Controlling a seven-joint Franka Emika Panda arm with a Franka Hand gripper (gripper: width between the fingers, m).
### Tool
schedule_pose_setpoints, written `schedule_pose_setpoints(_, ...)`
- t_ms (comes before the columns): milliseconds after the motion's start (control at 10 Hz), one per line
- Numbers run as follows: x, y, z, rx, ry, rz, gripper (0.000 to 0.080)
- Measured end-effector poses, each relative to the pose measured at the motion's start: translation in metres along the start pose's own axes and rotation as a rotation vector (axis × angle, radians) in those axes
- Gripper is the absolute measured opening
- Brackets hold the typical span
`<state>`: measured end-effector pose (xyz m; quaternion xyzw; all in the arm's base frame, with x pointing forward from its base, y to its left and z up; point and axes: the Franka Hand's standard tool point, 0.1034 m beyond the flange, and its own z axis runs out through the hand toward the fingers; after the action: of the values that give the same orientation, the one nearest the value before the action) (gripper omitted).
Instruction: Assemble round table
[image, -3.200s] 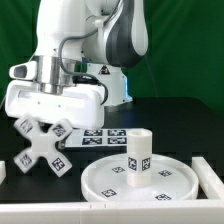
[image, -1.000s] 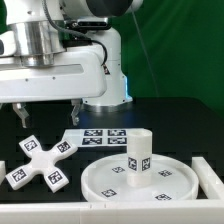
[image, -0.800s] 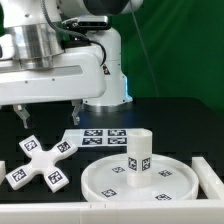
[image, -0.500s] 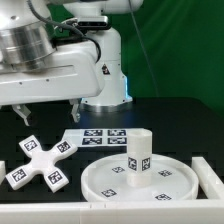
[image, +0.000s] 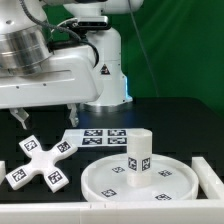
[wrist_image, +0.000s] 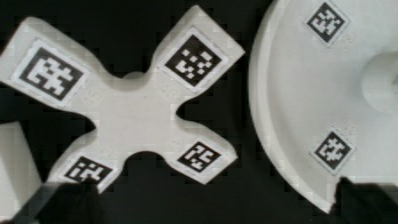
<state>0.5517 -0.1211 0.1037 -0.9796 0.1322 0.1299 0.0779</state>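
The small cross-shaped piece (image: 40, 160) lies flat on the black table at the exterior view's left, and it fills the wrist view (wrist_image: 125, 95). My gripper (image: 47, 118) hangs just above it, open and empty, with the fingers wide apart. The large round rimmed disc (image: 150, 183) lies to the cross's right, and its edge shows in the wrist view (wrist_image: 329, 100). The short thick cylinder (image: 138, 156) stands upright on the disc. In the wrist view my fingertips are only dark shapes at the frame edge.
The marker board (image: 100, 135) lies behind the disc. A white rail (image: 40, 211) runs along the front, a white block (image: 212, 172) stands at the right, and another (image: 3, 170) at the left edge. The robot's base stands at the back.
3.2 s ago the gripper held the cross tilted above the table. Now the cross lies flat and the gripper is open above it. In the last second the wrist has shifted slightly.
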Motion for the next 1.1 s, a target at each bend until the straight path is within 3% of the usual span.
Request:
schedule_pose_setpoints(300,0.031,0.018,-0.005,-0.013,-0.060,0.021,0.0649)
schedule_pose_setpoints(600,0.030,0.019,-0.003,-0.016,-0.065,-0.012,0.0649)
schedule_pose_setpoints(900,0.029,0.025,0.017,-0.026,-0.084,-0.072,0.0649)
schedule_pose_setpoints(1100,0.030,0.026,0.017,-0.026,-0.083,-0.069,0.0649)
